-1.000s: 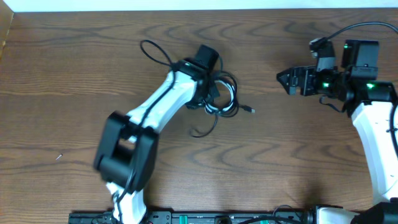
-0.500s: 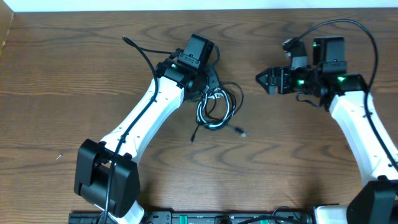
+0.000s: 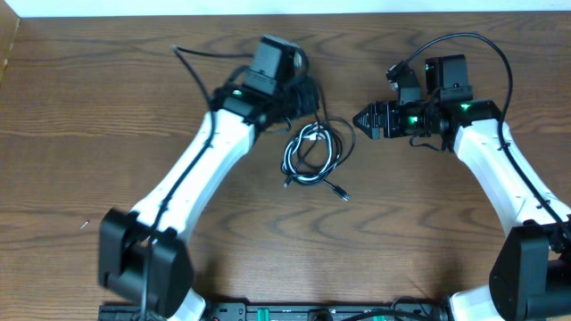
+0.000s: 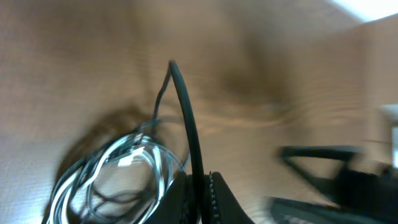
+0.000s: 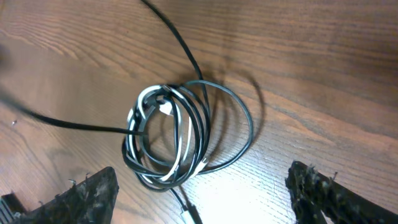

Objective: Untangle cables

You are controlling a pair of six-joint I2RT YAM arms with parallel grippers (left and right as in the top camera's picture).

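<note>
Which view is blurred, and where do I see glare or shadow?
Left wrist view: motion blur smears everything; only the black cable and the coiled bundle are traceable. Right wrist view: sharp, the cable bundle casts a soft shadow, glare brightens the table below it. Overhead view: clear except for the blurred left arm, evenly lit.

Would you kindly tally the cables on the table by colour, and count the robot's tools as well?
black cable: 1
white cable: 1
tools: 2, the left tool and the right tool
Total: 4
</note>
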